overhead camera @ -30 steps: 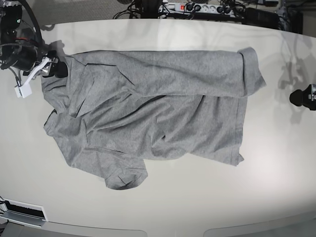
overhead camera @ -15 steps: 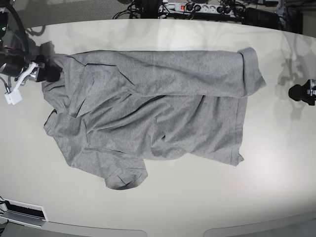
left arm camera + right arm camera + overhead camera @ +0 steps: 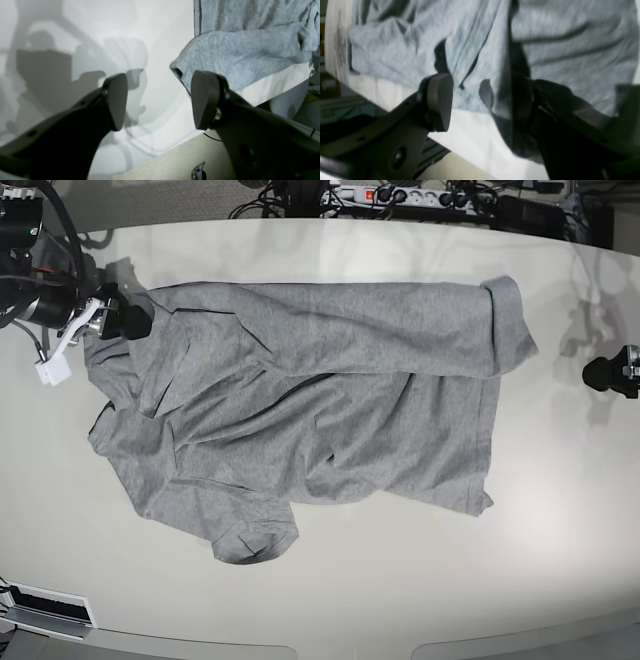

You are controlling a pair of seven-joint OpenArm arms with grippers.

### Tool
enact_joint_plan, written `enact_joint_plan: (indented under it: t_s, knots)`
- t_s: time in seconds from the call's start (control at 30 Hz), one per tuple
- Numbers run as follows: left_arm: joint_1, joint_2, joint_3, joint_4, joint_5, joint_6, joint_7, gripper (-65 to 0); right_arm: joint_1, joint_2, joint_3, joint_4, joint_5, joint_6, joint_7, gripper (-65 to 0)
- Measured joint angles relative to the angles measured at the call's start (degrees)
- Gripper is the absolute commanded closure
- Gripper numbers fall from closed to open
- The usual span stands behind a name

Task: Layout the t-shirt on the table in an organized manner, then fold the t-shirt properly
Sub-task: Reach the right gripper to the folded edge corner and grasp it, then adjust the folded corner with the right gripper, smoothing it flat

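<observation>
The t-shirt (image 3: 310, 400) lies rumpled and partly folded over itself across the glossy off-white table (image 3: 400, 590), cables and a power strip (image 3: 400, 195) behind. The right gripper (image 3: 480, 100), jaws wide, hovers empty above the fabric; the left gripper (image 3: 160, 102), equally wide, holds nothing, well apart.
</observation>
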Motion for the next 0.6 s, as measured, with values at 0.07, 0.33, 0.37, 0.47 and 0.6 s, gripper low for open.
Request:
enact_joint_plan:
  t_s: [0.07, 0.33, 0.37, 0.47, 0.6]
  knots:
    - [0.0, 0.0, 0.0, 0.0, 0.0, 0.0, 0.0, -40.1, 0.3, -0.1, 0.0, 0.0, -0.3, 0.0, 0.2, -39.2]
    - [0.0, 0.0, 0.0, 0.0, 0.0, 0.0, 0.0, -40.1, 0.3, -2.9, -2.6, 0.0, -7.4, 0.0, 2.9, -5.0]
    - [0.0, 0.0, 0.0, 0.0, -0.1, 0.0, 0.0, -40.1, 0.6, -2.7, -2.6, 0.0, -7.4, 0.0, 2.9, 0.0]
    - [0.0, 0.0, 0.0, 0.0, -0.2, 0.0, 0.0, -40.1, 1.9, -1.2, -2.6, 0.5, -7.2, 0.0, 1.6, 0.0]
    - [0.0, 0.0, 0.0, 0.0, 0.8, 0.0, 0.0, -40.1, 1.8, -0.6, -2.6, 7.0, -5.0, 0.0, -1.2, 0.0]
